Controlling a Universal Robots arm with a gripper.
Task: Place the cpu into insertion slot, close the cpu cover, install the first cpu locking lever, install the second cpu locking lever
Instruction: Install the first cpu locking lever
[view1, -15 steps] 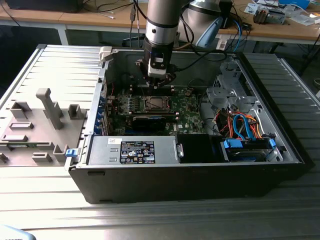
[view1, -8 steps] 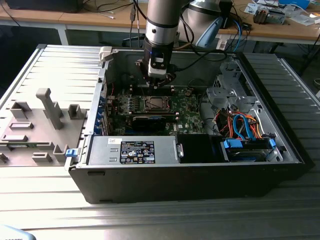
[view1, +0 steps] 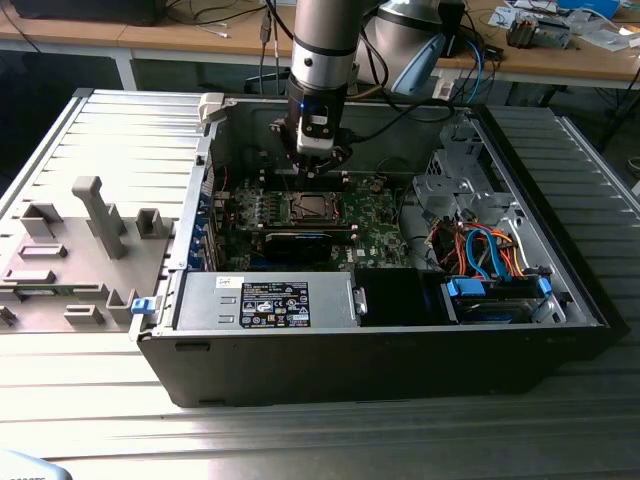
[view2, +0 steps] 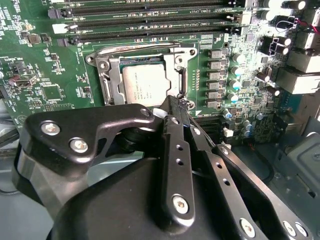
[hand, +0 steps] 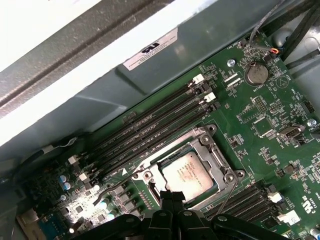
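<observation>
The arm (view1: 325, 40) is a smooth grey-silver cylinder ending in a black wrist section with a small blue light. Below it sits the gripper (view1: 318, 160), black, with a pale block on its front, possibly a camera mount. Dark cables trail from the wrist. In the second wrist view the gripper (view2: 172, 102) is matte black: a rounded housing, flat angled link bars and narrow fingers (view2: 175, 145), all fixed with silver round-head screws and dotted with small holes.
</observation>
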